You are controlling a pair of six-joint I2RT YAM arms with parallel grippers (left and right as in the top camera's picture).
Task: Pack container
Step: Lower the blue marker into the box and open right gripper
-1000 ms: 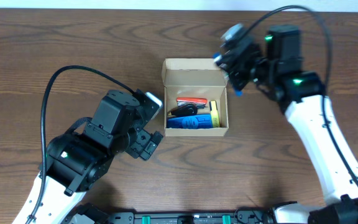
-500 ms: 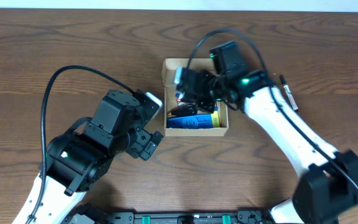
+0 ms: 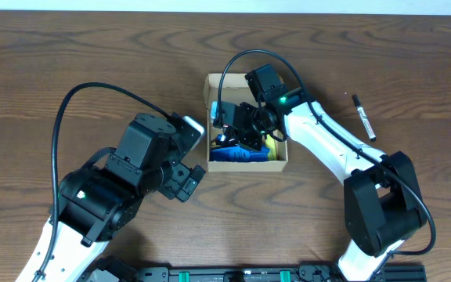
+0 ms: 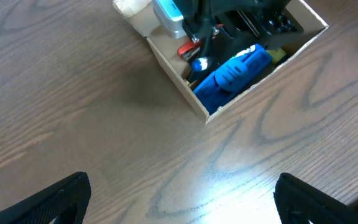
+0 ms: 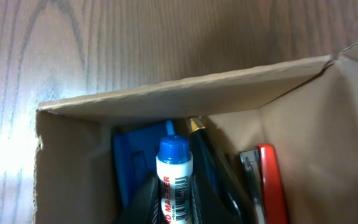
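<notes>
Inside the tan rectangular cardboard box, a white blue-capped marker is clamped by the right gripper; it can now be let go as it is. The left gripper is spread wide, empty.

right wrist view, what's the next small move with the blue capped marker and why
Probably open the right gripper and let the marker drop: its blue cap sits inside the container, below the rim, beside a blue item and a red one. A black pen lies outside, not yet packed.
</notes>
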